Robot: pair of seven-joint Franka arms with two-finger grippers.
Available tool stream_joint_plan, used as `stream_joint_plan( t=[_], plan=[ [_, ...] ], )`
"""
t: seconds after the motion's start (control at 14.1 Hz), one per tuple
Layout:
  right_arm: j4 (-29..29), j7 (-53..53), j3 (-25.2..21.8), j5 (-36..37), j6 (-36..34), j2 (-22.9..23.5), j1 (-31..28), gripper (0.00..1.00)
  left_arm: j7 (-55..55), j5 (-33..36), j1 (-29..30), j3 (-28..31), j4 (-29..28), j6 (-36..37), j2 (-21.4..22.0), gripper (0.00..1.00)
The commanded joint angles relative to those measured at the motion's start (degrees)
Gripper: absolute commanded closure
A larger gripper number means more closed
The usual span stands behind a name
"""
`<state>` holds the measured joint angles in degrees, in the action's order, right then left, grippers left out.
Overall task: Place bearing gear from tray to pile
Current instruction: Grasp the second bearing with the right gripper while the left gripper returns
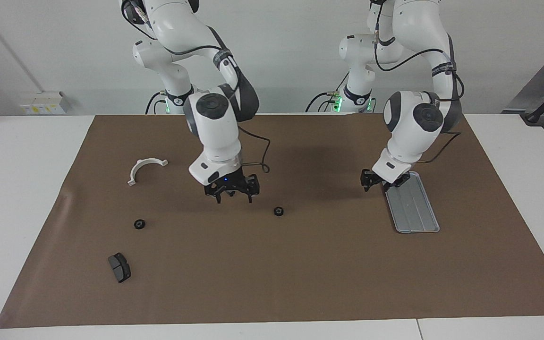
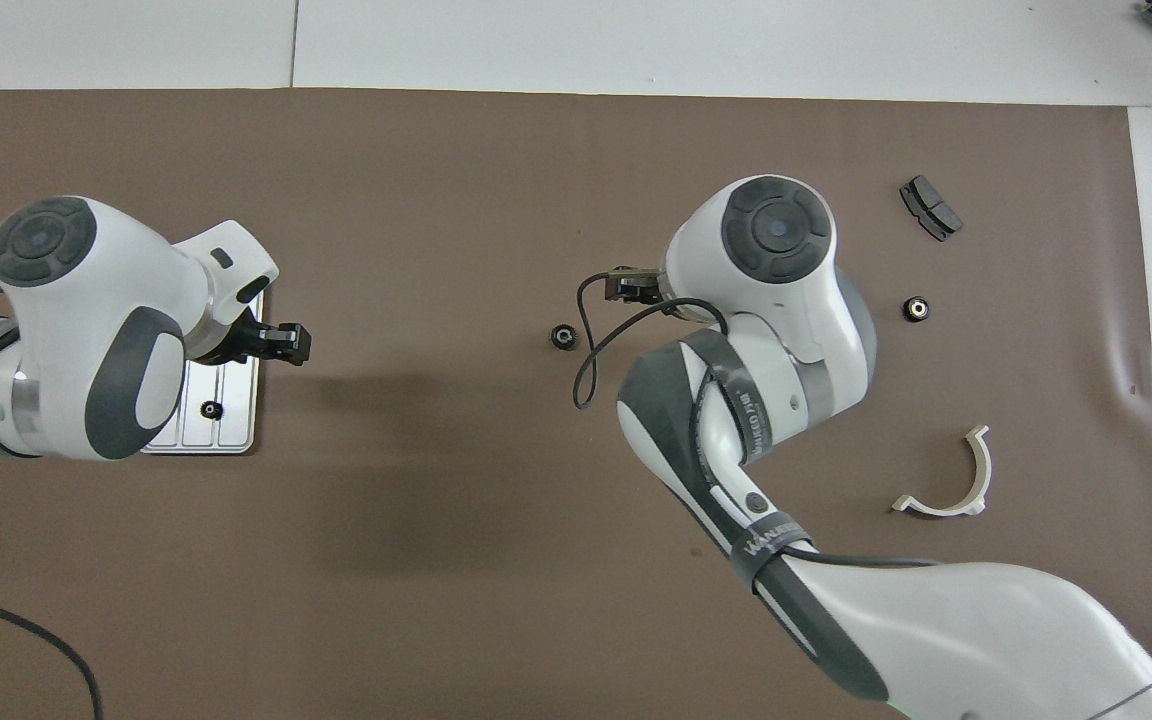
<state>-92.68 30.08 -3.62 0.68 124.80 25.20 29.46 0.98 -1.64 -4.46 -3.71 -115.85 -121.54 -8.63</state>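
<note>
The right gripper (image 1: 234, 194) hangs low over the bare mat mid-table, jaws spread wide and holding nothing. A gear (image 1: 278, 211) lies on the mat just beside it, toward the left arm's end. Another gear (image 1: 140, 224) sits among the pile — white bracket (image 1: 145, 169), dark brake pad (image 1: 119, 267) — at the right arm's end. One more gear (image 2: 209, 409) rests in the tray (image 1: 413, 208). The left gripper (image 1: 377, 180) hovers at the tray's edge nearest the robots — its jaws part open.
</note>
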Motion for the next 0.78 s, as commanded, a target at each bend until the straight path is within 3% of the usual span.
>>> stream_joint_plan(
  t=[0.0, 0.21, 0.5, 0.71],
  plan=[
    [7.9, 5.2, -0.1, 3.4, -0.8, 8.4, 2.5, 0.00, -3.6, -0.5, 3.8, -0.5, -5.5, -1.3, 4.2, 0.36],
    [8.5, 8.6, -0.1, 3.5, 2.0, 10.6, 5.6, 0.00, -3.6, -0.5, 6.5, -0.3, -9.1, -4.4, 5.3, 0.40],
    [7.6, 8.9, -0.1, 3.3, 3.7, 10.7, 6.9, 0.00, -2.4, -0.6, 8.1, -0.3, -19.2, -16.3, 8.1, 0.42],
    [6.3, 8.5, -0.1, 3.4, 4.0, 10.7, 7.6, 0.00, -1.5, -0.5, 8.4, -0.2, -20.6, -17.3, 8.5, 0.42]
  ],
)
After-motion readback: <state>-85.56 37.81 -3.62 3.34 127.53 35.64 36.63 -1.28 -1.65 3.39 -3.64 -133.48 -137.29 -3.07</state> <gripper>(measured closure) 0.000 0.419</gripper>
